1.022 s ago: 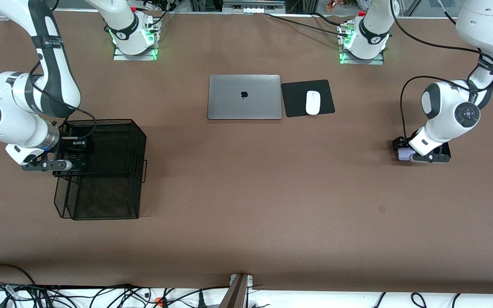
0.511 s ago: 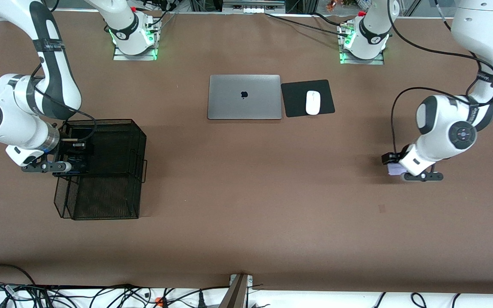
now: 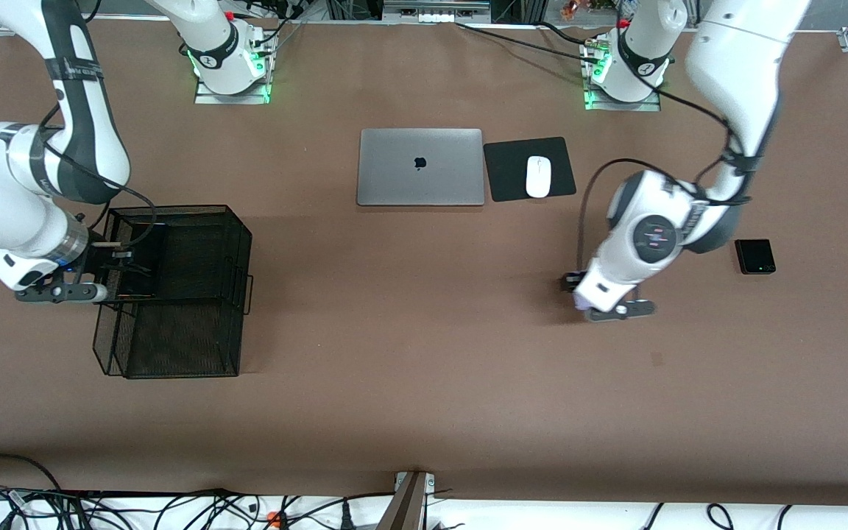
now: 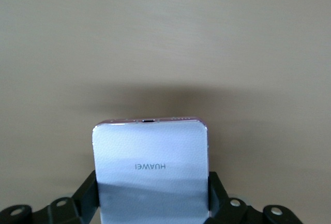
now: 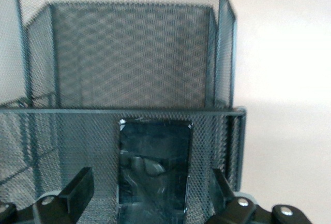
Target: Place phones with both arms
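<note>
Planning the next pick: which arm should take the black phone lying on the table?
Left. The left hand is shut on the lavender phone; the right hand is open at the mesh basket, but the black phone lies toward the left arm's end.

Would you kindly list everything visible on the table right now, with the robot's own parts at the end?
Mesh basket: one, black wire, at the right arm's end of the table.
Long black phone: one, lying in the mesh basket's upper tier.
Lavender-white phone: one, held over bare table.
Squarish black phone: one, with a green dot, flat on the table at the left arm's end.
Laptop: one, silver, shut, mid-table near the bases.
Mouse pad: one, black, beside the laptop.
Mouse: one, white, on the mouse pad.
Left pincer: one, black, shut on the lavender-white phone.
Right pincer: one, black, open over the long black phone.
</note>
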